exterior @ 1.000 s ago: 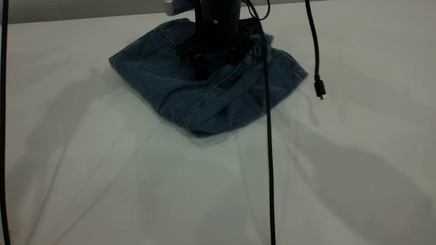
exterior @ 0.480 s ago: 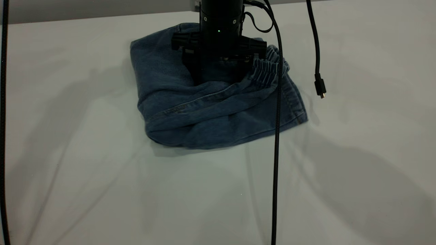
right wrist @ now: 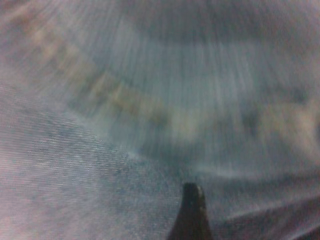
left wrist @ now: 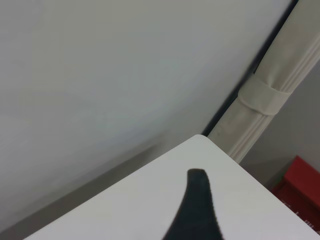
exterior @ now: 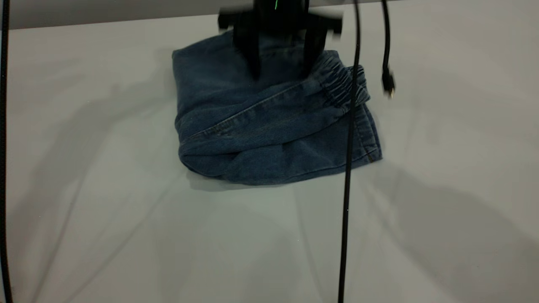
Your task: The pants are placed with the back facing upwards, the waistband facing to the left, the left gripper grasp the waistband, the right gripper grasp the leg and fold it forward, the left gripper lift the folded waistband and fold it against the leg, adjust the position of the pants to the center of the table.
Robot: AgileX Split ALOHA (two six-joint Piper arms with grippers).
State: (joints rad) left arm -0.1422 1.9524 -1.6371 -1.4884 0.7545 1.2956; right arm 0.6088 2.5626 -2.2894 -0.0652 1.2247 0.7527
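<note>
The pants lie folded into a compact blue denim bundle on the white table, towards its far middle. The ruched waistband sits on top at the bundle's right, over a stitched hem. In this fold I cannot tell the plain leg from the other one. My right gripper hangs open just above the bundle's far part, its fingers spread and holding nothing. The right wrist view is filled with blurred denim. My left gripper is away over a table corner.
A black cable hangs down in front of the pants. A second cable ends in a loose plug to their right. Another cable runs down the left border. A red object lies beyond the table corner.
The right gripper dragged the folded pants nearer and turned them, then let go and rose off the cloth. The pants now lie still; the hanging plug swung.
</note>
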